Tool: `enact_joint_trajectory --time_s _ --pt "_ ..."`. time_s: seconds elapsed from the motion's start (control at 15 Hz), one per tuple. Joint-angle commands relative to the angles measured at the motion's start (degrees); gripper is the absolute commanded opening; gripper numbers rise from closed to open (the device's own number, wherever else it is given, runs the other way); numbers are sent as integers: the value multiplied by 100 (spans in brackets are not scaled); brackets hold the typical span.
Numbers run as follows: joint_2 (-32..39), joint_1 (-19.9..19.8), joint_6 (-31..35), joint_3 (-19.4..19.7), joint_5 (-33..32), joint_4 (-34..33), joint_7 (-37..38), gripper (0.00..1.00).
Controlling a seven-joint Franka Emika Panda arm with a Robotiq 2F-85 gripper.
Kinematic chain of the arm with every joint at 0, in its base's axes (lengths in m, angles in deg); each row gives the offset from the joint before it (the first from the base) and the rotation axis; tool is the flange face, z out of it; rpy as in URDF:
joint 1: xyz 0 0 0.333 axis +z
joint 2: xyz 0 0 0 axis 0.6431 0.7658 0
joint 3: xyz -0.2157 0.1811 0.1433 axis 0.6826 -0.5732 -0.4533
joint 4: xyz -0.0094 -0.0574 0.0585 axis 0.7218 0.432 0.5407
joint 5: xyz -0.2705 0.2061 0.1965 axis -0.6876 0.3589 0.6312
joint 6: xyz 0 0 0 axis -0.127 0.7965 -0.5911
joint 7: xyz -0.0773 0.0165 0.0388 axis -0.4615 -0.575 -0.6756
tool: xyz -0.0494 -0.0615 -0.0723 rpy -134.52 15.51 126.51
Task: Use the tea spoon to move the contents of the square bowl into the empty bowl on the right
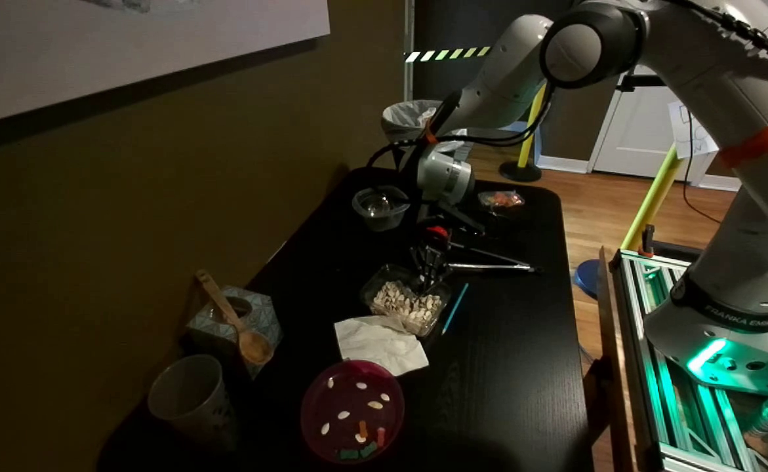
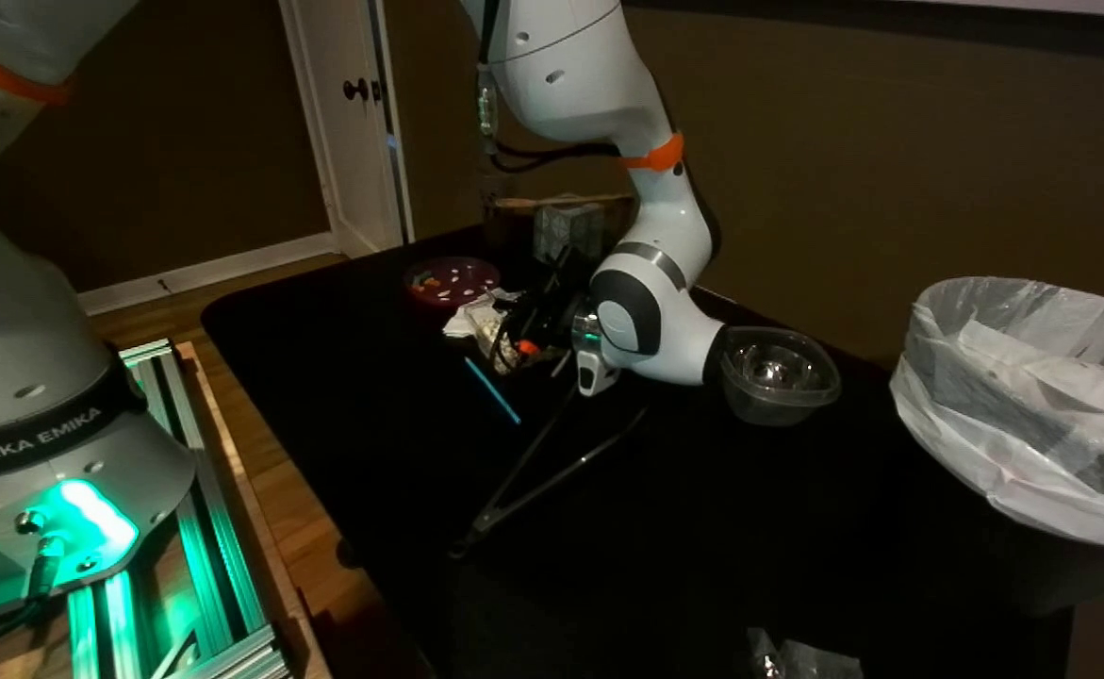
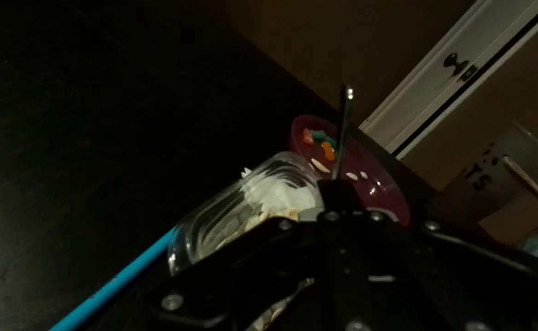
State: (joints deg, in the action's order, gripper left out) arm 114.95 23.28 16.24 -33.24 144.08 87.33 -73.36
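The square bowl (image 1: 370, 278) is a clear dish on the black table, holding the contents (image 1: 397, 300), a heap of pale beige bits. It also shows in the wrist view (image 3: 195, 239), partly hidden by my gripper. My gripper (image 1: 427, 283) is low over the bowl's far side. In the wrist view the gripper (image 3: 337, 197) is shut on the tea spoon (image 3: 343, 128), whose thin metal handle sticks up from the fingertips; its bowl end is hidden. The empty bowl (image 1: 380, 219), round and clear, stands near the wall, and also shows in an exterior view (image 2: 778, 401).
White paper (image 1: 380, 344) and a red plate (image 1: 321, 406) with bits and candies lie beside the square bowl. A blue stick (image 1: 456, 308) and metal tongs (image 1: 488, 267) lie nearby. A tissue box (image 1: 262, 314) with a wooden spoon (image 1: 252, 344) and a cup (image 1: 190, 400) stand by the wall.
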Motion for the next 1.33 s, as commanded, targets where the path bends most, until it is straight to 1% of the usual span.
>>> enact_joint_trajectory --time_s 0.0,0.2,0.4,0.53,0.87,1.07,1.27 --pt "458 -286 -531 -31 220 -442 -337 1" --pt "653 -424 -793 11 330 -641 -514 1" --pt "791 -493 -867 51 359 -763 -700 1" --pt "893 -488 -902 84 268 -859 -752 1" --pt "973 -279 -723 123 -46 -957 -1051 1" --pt "823 -144 -501 88 -226 -848 -1492 1" --pt "682 -97 -440 9 -253 -746 -1971 1"
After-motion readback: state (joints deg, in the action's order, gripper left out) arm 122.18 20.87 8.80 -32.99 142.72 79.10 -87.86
